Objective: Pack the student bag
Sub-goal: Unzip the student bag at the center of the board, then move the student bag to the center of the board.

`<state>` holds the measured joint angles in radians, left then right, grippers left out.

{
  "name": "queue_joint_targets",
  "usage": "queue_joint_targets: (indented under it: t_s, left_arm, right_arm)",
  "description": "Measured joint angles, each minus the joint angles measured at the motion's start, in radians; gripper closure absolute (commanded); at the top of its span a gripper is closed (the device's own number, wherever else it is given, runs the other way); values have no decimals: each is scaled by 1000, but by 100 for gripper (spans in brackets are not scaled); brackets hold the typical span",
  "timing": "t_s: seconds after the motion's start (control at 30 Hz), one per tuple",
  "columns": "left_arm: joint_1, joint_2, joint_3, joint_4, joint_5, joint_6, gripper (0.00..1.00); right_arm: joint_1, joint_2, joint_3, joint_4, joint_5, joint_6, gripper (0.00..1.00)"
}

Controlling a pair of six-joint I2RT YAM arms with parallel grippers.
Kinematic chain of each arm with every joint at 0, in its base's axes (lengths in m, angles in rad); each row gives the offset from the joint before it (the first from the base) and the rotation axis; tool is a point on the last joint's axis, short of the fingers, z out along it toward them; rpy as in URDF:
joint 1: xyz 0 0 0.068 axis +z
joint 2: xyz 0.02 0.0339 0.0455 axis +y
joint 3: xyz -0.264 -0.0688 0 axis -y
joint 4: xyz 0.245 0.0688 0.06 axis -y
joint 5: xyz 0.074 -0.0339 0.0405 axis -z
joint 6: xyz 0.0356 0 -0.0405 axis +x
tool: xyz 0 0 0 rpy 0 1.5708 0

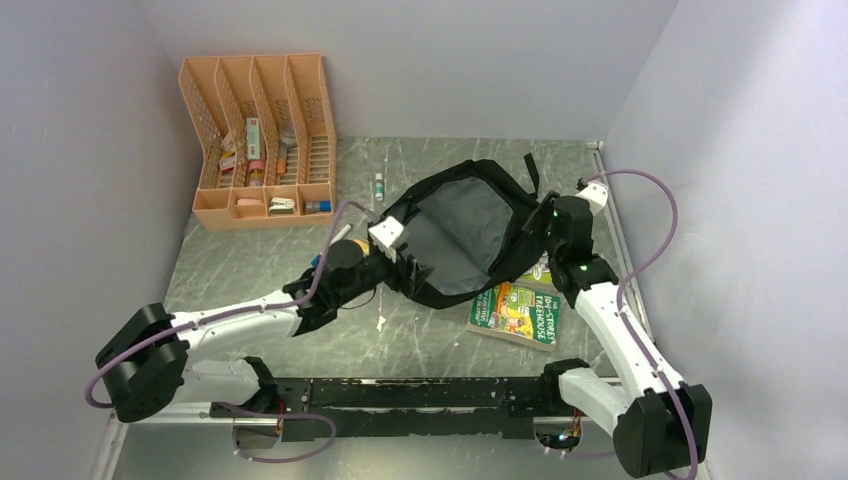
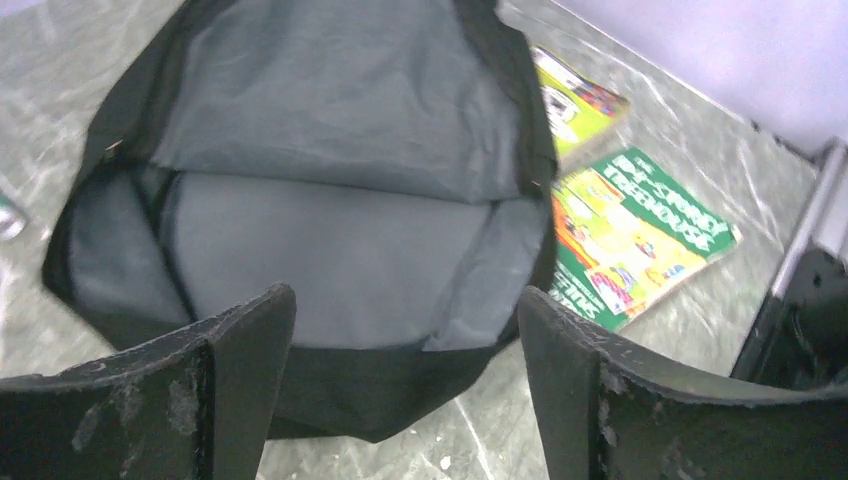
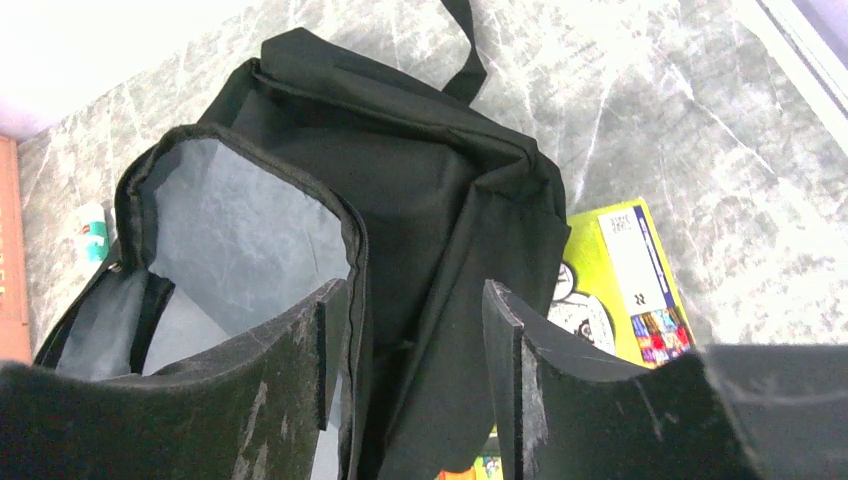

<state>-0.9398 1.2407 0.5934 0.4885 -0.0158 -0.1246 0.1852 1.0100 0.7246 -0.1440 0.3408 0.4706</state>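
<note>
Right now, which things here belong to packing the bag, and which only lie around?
For the job: student bag, open; green book beside it.
Lying about: orange organiser with its small items; small tube on the table.

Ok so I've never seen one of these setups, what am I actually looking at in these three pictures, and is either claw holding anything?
These are two robot arms bolted at the near edge of a table, each ending in a two-finger claw. The wide picture looks down from above and behind them. The other two come from small cameras on each wrist, so the dark shapes at the bottom of those are the claw's own fingers.

In the middle lies the student bag, a black backpack unzipped so its grey lining shows. The left gripper sits at its near edge, the right gripper at its right side. Both stand open and neither holds anything.

Beside the bag lie a green book and a yellow-green book partly under it. At the back left stands an orange desk organiser holding small supplies, with a small tube lying near it.
</note>
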Motion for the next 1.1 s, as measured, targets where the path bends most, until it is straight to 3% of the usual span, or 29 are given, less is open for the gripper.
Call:
queue_joint_targets:
  t_s: [0.2,0.43,0.57,0.83,1.1]
  left_arm:
    - [174,-6,78,-177,-42,-202,6]
    - [426,122,217,-458,-7,-360,6]
    - [463,137,217,-557,-1,-393,6]
    - [481,152,217,-597,-2,-435,7]
    - [482,174,217,-613,-8,-458,8]
  right_arm:
    - [0,-45,38,-137,-31,47,41]
    - [-1,-69,40,-206,-143,53,41]
    - [-1,-77,24,-205,-230,53,42]
    - [3,-66,-4,-206,-365,52,42]
    - [44,-37,-2,-250,-322,42,41]
